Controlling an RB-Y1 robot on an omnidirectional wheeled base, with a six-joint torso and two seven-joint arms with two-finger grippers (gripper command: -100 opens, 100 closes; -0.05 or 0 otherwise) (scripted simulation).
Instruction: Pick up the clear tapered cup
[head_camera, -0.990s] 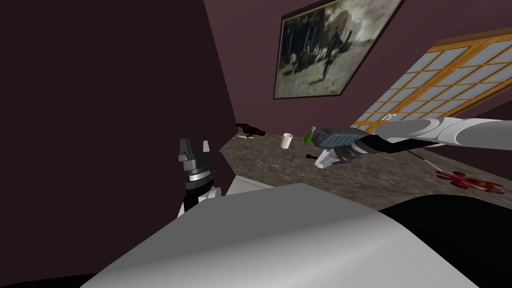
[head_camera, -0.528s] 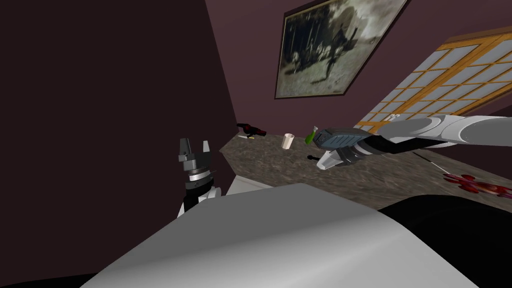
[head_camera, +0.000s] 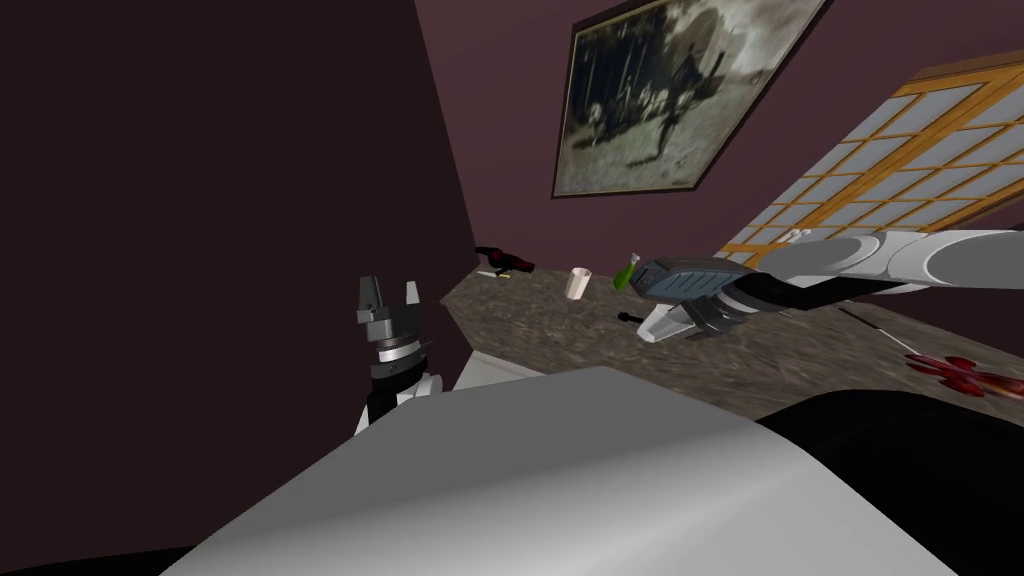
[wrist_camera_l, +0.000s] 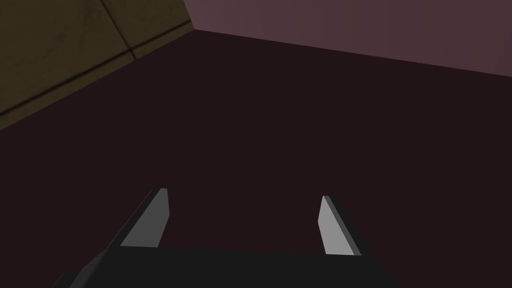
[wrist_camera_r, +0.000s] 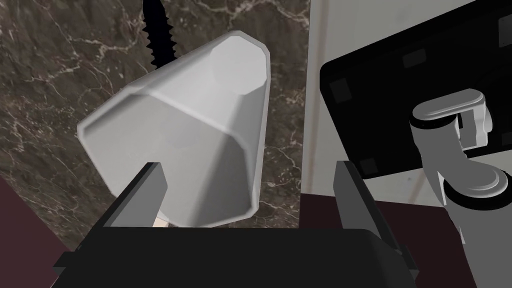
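Well over on the left, my left gripper (head_camera: 390, 288) stands raised beside a dark wall (head_camera: 200, 200). Its two fingers are spread apart with nothing between them.

Next comes the dark marbled counter (head_camera: 560, 335). A small dark red object (head_camera: 505, 262) lies at its far corner. Then comes a cream cup (head_camera: 577, 283), and then a green bottle (head_camera: 624, 272) just beside the end of my right arm.

Nearer me, a black serrated piece (wrist_camera_r: 155, 35) lies on the stone. Just beside it is the white tapered cup (wrist_camera_r: 200, 125). It is tilted, with its wide end toward my gripper's body and its narrow end pointing away.

My right gripper (wrist_camera_r: 250, 167) reaches in over the counter from the right with its fingers apart. The cup sits between them, hard by one finger and clear of the other. I cannot tell whether it rests on the counter.

Farthest right, a red flower-like thing (head_camera: 955, 370) lies on the stone.
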